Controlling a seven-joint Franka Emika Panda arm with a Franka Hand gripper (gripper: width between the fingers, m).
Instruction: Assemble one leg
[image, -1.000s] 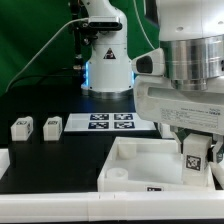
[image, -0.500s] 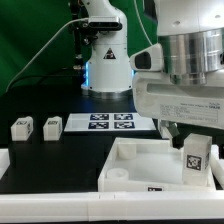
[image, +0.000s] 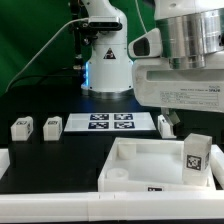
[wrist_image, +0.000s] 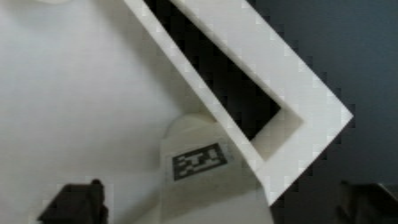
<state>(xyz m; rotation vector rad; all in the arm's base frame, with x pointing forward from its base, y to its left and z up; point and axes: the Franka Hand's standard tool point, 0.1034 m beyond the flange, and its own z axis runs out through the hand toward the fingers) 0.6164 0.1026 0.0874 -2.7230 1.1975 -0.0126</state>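
One leg (image: 194, 158) stands upright in the corner of the white tray-like piece (image: 130, 160) at the exterior view's right, its tagged face turned toward the camera and its foot inside the tray wall. Two more legs (image: 21, 127) (image: 52, 125) sit side by side on the black table (image: 60, 160) at the exterior view's left, and a fourth (image: 166, 123) peeks out just beside the marker board (image: 110, 122). The gripper (wrist_image: 221, 203) hangs above the standing leg with nothing between its fingers (wrist_image: 75, 203); the jaws are spread wide, with the leg's top (wrist_image: 199, 150) visible below them in the wrist view.

As a judgement, the leg looks like a light, rigid plastic block with smooth, somewhat slippery faces, unlikely to deform under a firm pinch. Its flat opposite sides offer the best hold, taken near the upper half so the fingers clear the tray wall. Whether it is already seated in a socket is hard to tell from here.
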